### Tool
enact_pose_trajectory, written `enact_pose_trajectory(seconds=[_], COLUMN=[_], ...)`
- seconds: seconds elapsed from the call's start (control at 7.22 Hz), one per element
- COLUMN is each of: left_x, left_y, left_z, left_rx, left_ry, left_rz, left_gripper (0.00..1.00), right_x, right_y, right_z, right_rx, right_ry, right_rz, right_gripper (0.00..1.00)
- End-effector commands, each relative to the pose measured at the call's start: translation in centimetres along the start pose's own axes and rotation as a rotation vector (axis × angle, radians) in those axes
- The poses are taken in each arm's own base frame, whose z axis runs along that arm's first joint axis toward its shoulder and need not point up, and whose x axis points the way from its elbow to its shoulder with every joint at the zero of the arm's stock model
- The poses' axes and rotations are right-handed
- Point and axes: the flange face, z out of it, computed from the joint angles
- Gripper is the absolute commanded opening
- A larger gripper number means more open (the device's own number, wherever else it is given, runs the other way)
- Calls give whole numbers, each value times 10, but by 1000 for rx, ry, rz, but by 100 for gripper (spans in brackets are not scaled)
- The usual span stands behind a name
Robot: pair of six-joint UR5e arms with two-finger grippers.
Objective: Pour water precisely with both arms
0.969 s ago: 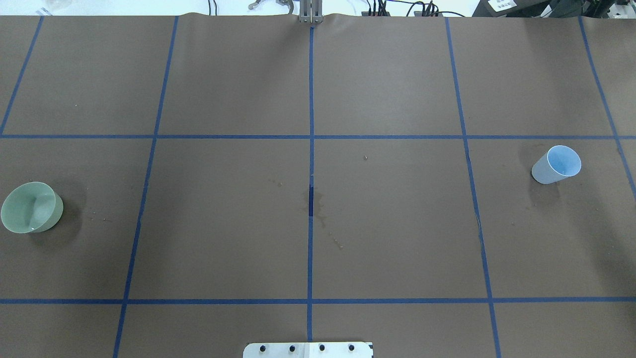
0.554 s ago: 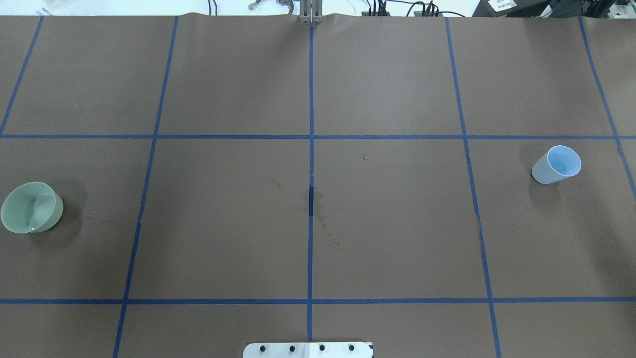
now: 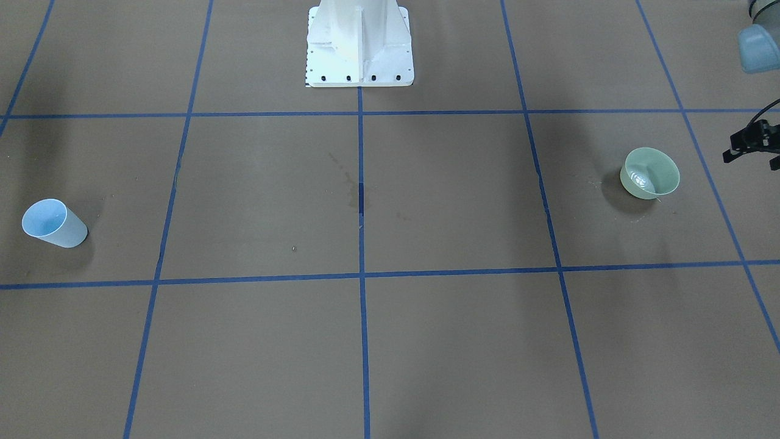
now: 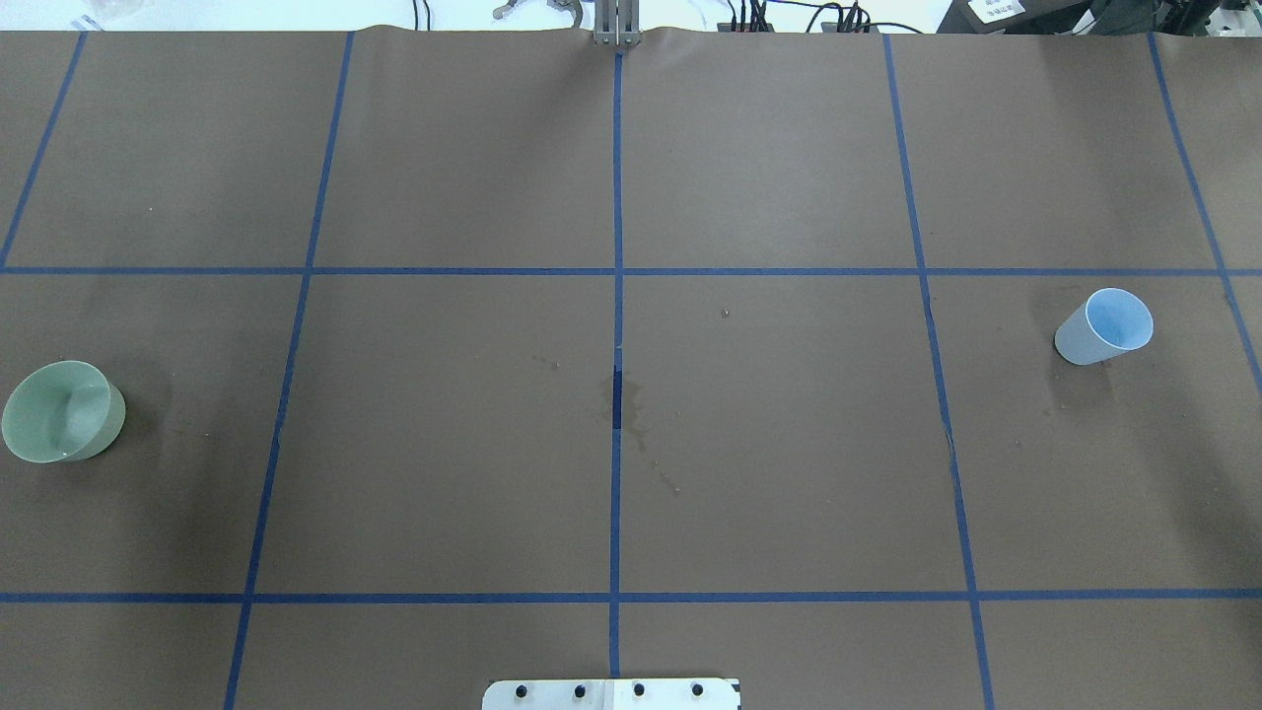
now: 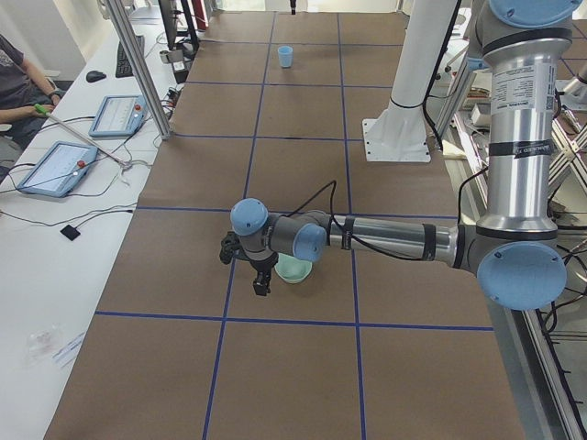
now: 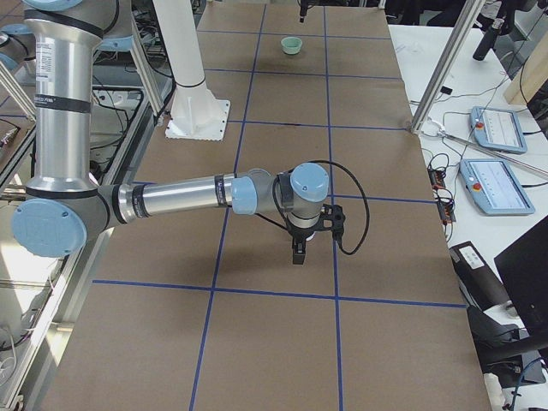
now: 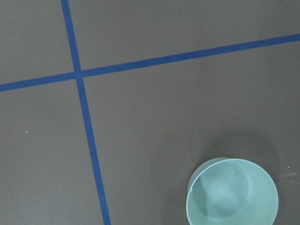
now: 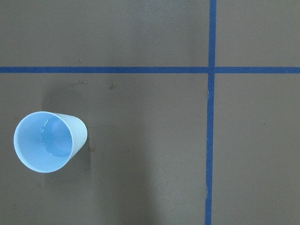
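Observation:
A pale-green bowl [image 4: 61,411] stands on the brown mat at my left; it also shows in the front view [image 3: 651,173] and the left wrist view [image 7: 233,192]. Faint white glints of water [image 3: 638,178] lie in its bottom. A light-blue cup [image 4: 1106,326] stands upright at my right, with faint glints inside in the right wrist view [image 8: 47,140]. My left gripper [image 5: 248,266] hangs just beside the bowl [image 5: 293,270]. My right gripper [image 6: 297,253] points down over the mat. Both are wide open. No fingers show in the wrist views.
The white pedestal base [image 3: 359,42] stands at the table's near middle edge. Dried stains [image 4: 631,414] mark the centre of the blue-taped grid. Desks with tablets [image 5: 55,170] and metal posts [image 5: 138,64] line the far side, where a person sits.

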Motion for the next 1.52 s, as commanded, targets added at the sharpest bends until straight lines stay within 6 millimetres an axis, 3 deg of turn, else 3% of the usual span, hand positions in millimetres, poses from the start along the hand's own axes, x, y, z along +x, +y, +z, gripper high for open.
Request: enact_pose_trajectory(seconds=[0.0,0.69,0.83,0.97,1.25,1.38], left_x=[-10,40,46,46,54,75], left_y=[9,12,16,17,10,-5], left_z=[55,80,90,89,86,75], left_rx=[-4,-17,-36,-36,-30,-19], left_ry=[24,94,91,91,103,134], left_rz=[-42,3,12,13,25,44], left_gripper=[99,99,73,1,0,0], right_x=[-4,-5,-5,-5,-5,-5], right_y=[0,0,0,1,1,1], right_z=[4,5,6,7,8,9], right_rx=[-9,-12,-13,-15,-17,-19], right_ry=[1,-2,0,0,0,1], right_rz=[-14,-14,-15,-13,-12,-12], right_gripper=[100,100,100,99,99,99])
